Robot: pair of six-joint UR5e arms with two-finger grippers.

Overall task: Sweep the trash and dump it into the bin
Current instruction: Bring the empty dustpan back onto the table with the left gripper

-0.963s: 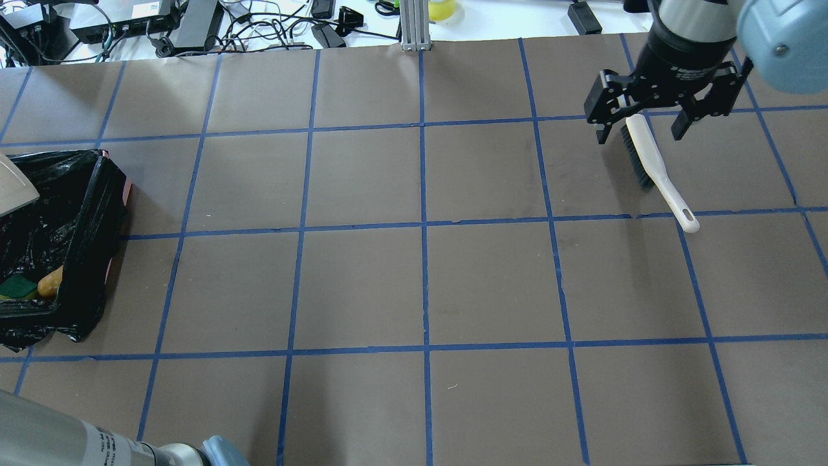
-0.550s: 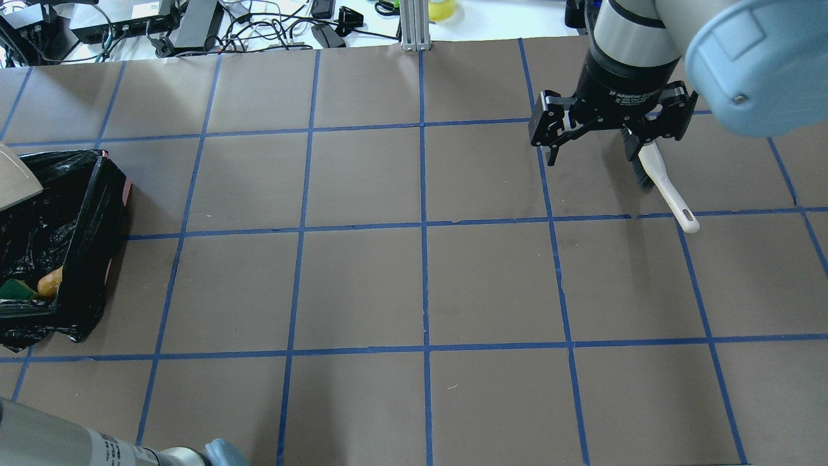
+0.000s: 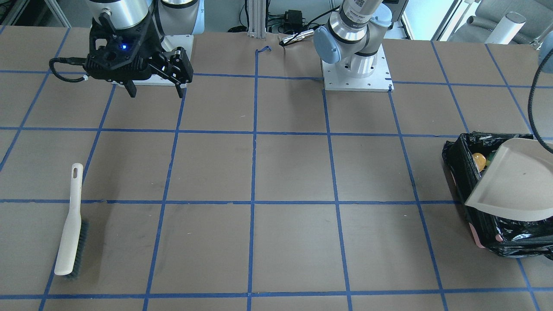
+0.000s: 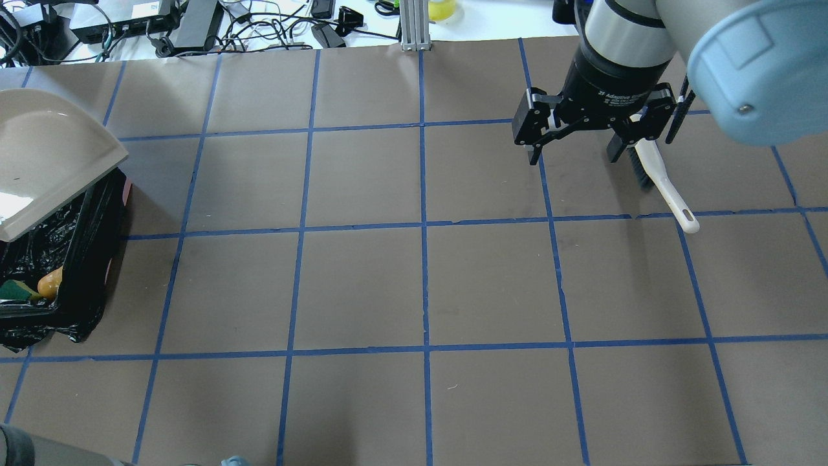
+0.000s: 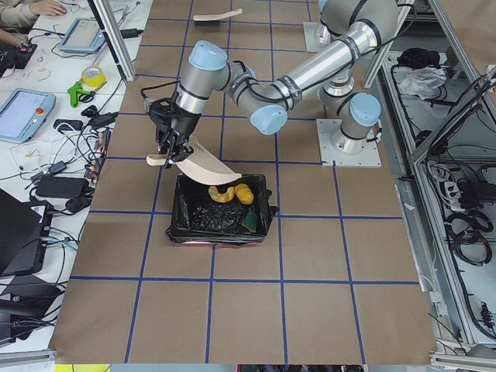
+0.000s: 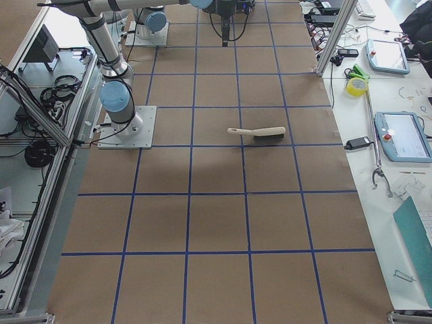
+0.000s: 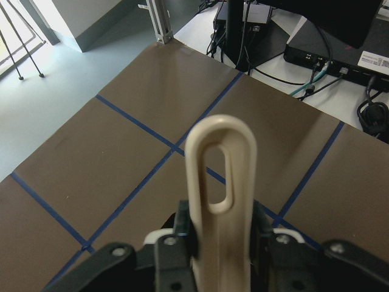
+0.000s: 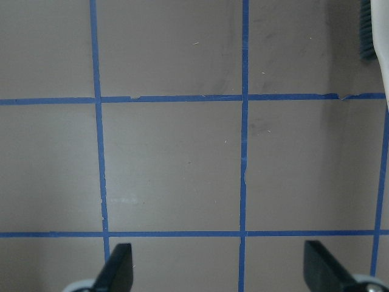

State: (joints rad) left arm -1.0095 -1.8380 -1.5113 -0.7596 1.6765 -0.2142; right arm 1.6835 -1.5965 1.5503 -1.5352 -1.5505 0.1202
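The bin [image 4: 81,259], lined with a black bag, stands at the table's left end. It also shows in the front view [image 3: 460,172] and the exterior left view [image 5: 221,225]. An orange-brown lump [image 4: 49,283] and a green sponge wedge [image 4: 16,291] lie inside it. I can pick out the yellow crescent in the exterior left view. My left gripper [image 7: 222,243] is shut on the handle [image 7: 220,182] of the beige dustpan [image 4: 52,155], which is tilted over the bin. My right gripper [image 4: 572,155] is open and empty above the table, beside the brush [image 4: 666,188].
The white-handled brush [image 3: 69,229] lies flat on the table near the right arm's side; it also shows in the exterior right view [image 6: 260,133]. Cables and electronics [image 4: 162,26] sit beyond the table's far edge. An aluminium post [image 4: 414,26] stands at the far middle.
The dustpan has swung further into view over the bin's far end. My right gripper has moved left, off the brush, and stays open. The brush has not moved.
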